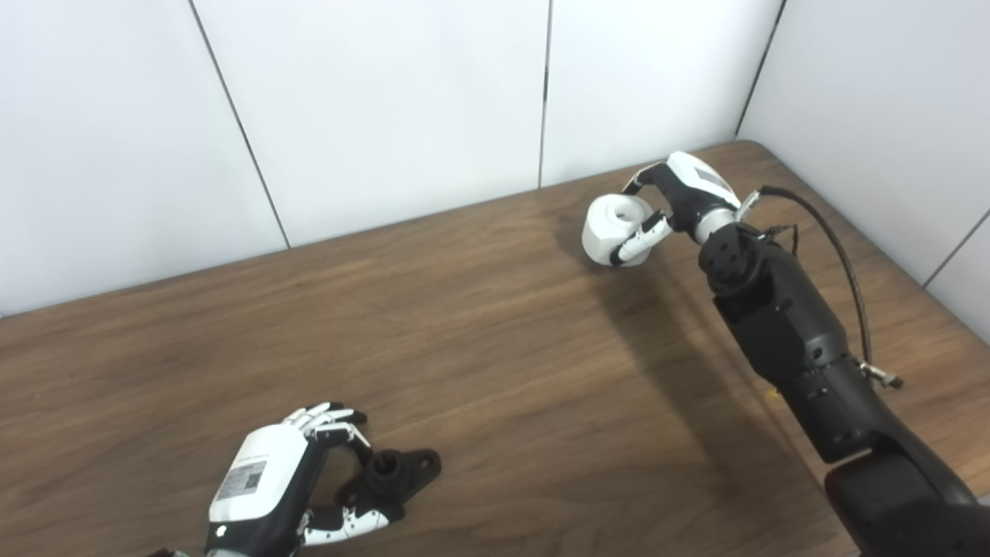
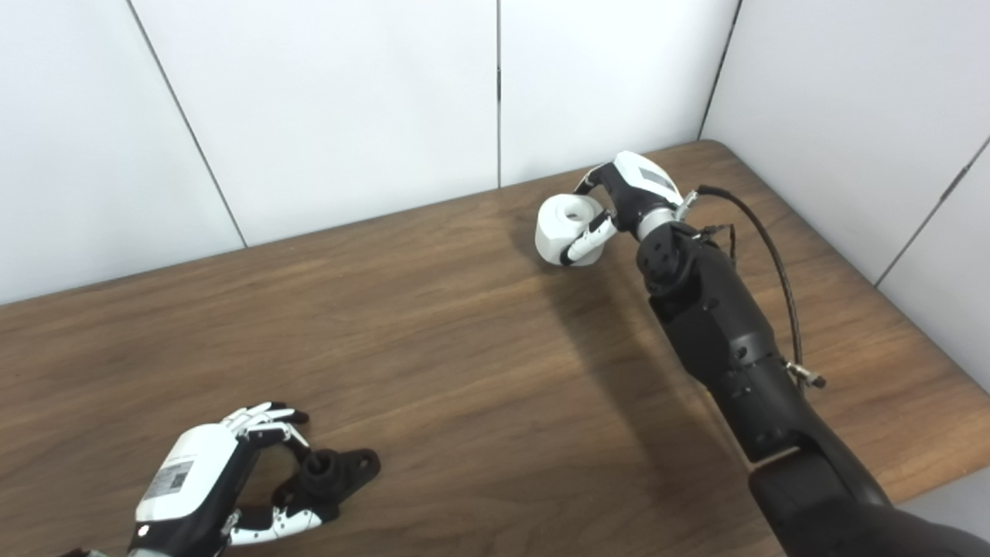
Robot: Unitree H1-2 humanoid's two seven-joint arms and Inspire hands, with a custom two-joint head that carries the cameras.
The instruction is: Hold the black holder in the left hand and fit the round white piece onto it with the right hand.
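Observation:
The black holder [image 1: 394, 473] lies on the wooden table [image 1: 495, 371] near the front left, its short round post pointing up. My left hand [image 1: 298, 472] curls around it, fingers and thumb on either side, closing on it. The round white piece [image 1: 615, 227], a thick ring with a centre hole, is at the far right of the table. My right hand [image 1: 671, 203] is shut on it, fingers wrapped around its side. Both also show in the right eye view: the holder [image 2: 334, 473], the white piece [image 2: 564, 226].
White wall panels stand behind the table and along its right side. A black cable [image 1: 835, 255] loops off the right forearm. The table's right edge [image 1: 928, 302] runs close to the right arm.

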